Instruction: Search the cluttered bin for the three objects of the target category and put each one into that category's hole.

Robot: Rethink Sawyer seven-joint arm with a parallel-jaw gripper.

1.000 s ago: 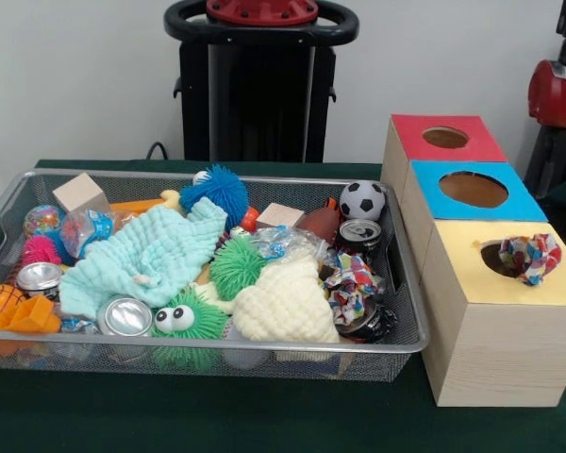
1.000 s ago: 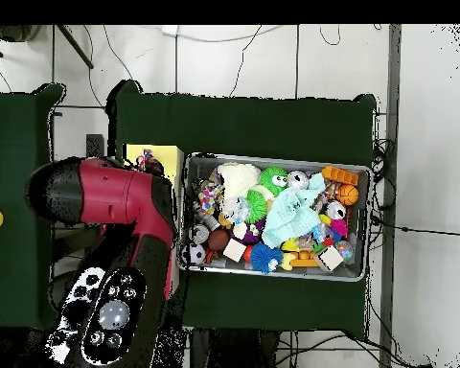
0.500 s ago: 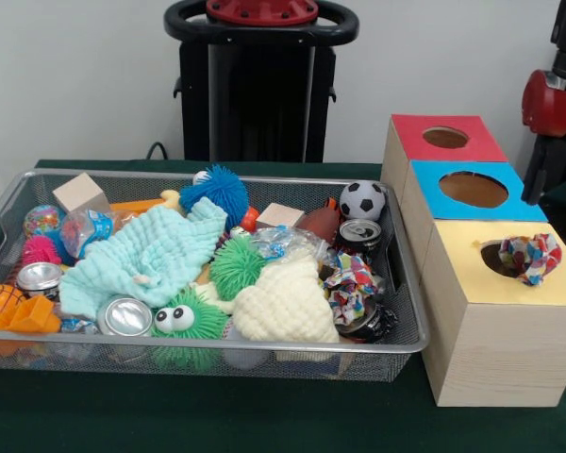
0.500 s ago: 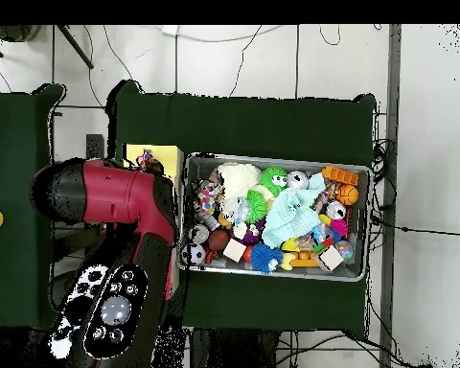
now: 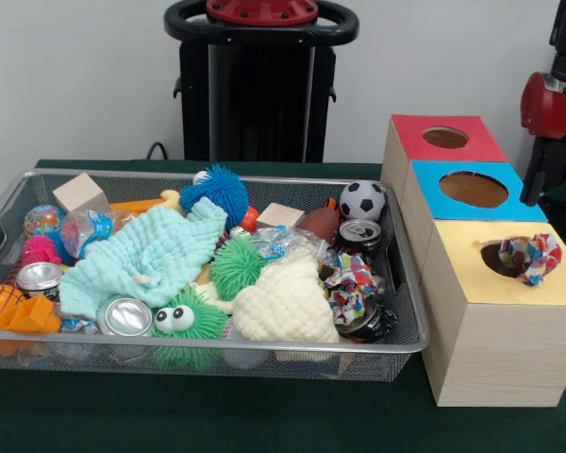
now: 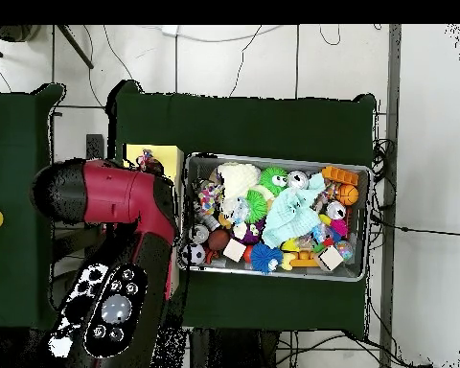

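The red and black arm [image 6: 114, 249] fills the lower left overhead, hiding most of the boxes; its gripper cannot be made out. The wire bin [image 5: 407, 274] spans the front view's center. A patterned cloth [image 5: 531, 257] hangs half inside the yellow box's hole [image 5: 498, 260], right; another [image 5: 349, 286] sits among the bin's clutter.

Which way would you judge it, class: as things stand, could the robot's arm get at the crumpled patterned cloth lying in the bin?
Probably yes. The patterned cloth lies on top of the clutter near the bin's end beside the boxes, with nothing covering it. The arm stands off to the side over the boxes, its gripper hidden, so it must first swing across.
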